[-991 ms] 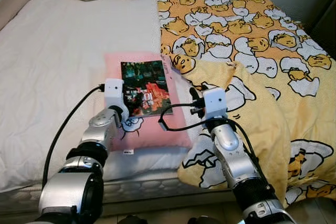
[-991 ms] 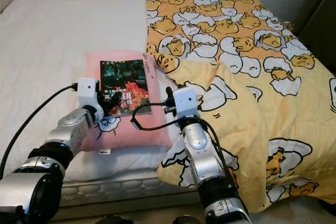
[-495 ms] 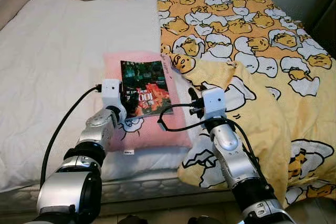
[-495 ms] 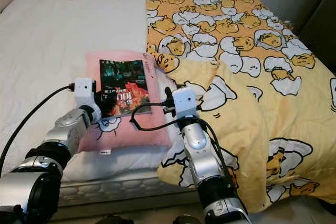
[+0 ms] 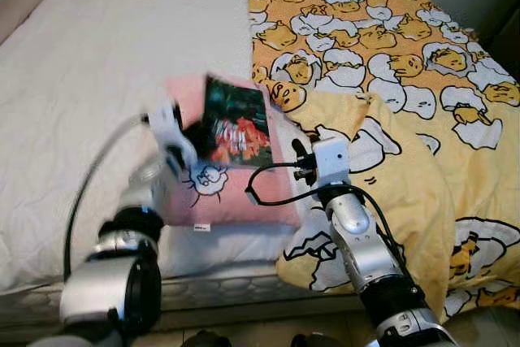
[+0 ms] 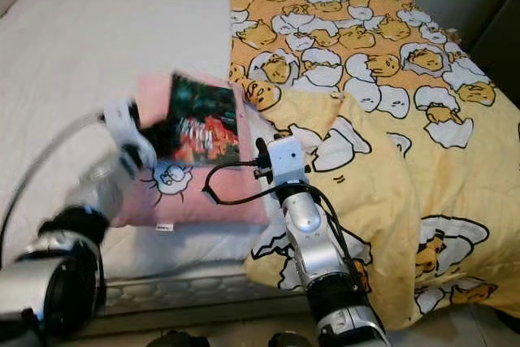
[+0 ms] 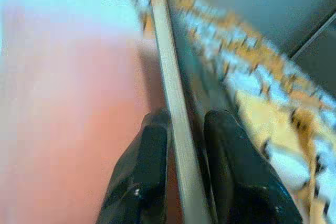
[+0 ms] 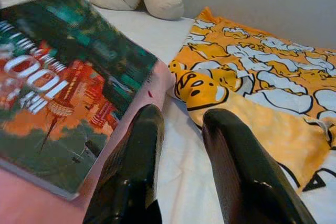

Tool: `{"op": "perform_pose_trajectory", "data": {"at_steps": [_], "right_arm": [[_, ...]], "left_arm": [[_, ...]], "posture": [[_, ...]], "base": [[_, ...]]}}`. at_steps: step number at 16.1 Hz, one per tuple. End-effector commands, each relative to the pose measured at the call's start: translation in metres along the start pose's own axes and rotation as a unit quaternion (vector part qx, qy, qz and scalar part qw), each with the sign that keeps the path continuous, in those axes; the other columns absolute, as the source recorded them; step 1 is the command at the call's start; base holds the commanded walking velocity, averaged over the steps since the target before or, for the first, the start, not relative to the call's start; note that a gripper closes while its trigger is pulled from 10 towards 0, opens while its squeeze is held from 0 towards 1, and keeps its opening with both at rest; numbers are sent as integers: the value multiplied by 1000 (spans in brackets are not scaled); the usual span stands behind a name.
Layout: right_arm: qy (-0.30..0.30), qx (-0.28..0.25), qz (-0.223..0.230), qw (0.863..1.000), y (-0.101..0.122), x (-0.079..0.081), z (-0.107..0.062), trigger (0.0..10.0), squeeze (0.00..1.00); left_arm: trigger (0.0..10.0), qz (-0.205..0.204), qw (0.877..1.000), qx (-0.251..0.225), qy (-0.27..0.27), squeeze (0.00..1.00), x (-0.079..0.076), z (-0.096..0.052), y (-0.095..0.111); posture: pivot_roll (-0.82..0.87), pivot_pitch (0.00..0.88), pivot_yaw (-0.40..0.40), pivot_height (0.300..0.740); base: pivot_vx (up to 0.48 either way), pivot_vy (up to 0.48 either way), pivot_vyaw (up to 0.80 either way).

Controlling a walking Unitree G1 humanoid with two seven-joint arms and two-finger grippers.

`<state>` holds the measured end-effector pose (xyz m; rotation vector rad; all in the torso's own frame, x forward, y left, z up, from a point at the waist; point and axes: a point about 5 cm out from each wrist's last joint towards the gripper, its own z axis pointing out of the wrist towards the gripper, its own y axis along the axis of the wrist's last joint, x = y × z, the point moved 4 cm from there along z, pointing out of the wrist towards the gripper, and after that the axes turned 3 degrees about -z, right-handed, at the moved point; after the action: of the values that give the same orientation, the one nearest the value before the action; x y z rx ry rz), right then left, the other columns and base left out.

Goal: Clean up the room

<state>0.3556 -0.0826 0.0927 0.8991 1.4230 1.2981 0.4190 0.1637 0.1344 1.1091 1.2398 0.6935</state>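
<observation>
Blurring hides left tool (image 7: 181, 145) pinching book (image 5: 236, 122).

pink pillow (image 5: 236, 193), yellow egg-print blanket (image 5: 390, 62)

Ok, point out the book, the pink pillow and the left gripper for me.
book (image 6: 205, 119), right eye view, middle of its cover.
pink pillow (image 5: 231, 197), left eye view, bare front part.
left gripper (image 7: 181, 129), left wrist view, between the fingertips, closed on the book's edge.

On the cover of the book (image 8: 63, 103), the large white figures "100" can be read in the right wrist view; the smaller lettering beside them cannot be made out.
</observation>
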Motion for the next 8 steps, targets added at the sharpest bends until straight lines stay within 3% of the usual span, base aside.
{"op": "perform_pose_trajectory", "data": {"at_steps": [1, 4, 5, 7, 8], "right_arm": [[-8, 2, 5, 1000, 1, -6, 2, 10000, 0], [-5, -1, 5, 1000, 2, -5, 3, 10000, 0], [-5, -1, 5, 1000, 2, -5, 3, 10000, 0], [-5, 0, 4, 1000, 1, -6, 4, 10000, 0], [-5, 0, 4, 1000, 1, -6, 4, 10000, 0]], "left_arm": [[0, 4, 1000, -29, -12, 0, -2, 2, 21], [0, 29, 996, -86, -15, 0, 4, -4, 64], [0, 33, 995, -89, -13, 0, 5, -4, 66], [0, 122, 990, -74, 1, 0, 10, -8, 64], [706, 129, 989, -72, 5, 0, 11, -8, 63]], "posture": [[-80, 23, -3, 740], [-75, 19, -5, 740], [-75, 19, -5, 740], [-69, 19, -7, 740], [-69, 19, -7, 740]], "base": [[0, 0, 0], [0, 0, 0], [0, 0, 0], [0, 0, 0], [0, 0, 0]]}}
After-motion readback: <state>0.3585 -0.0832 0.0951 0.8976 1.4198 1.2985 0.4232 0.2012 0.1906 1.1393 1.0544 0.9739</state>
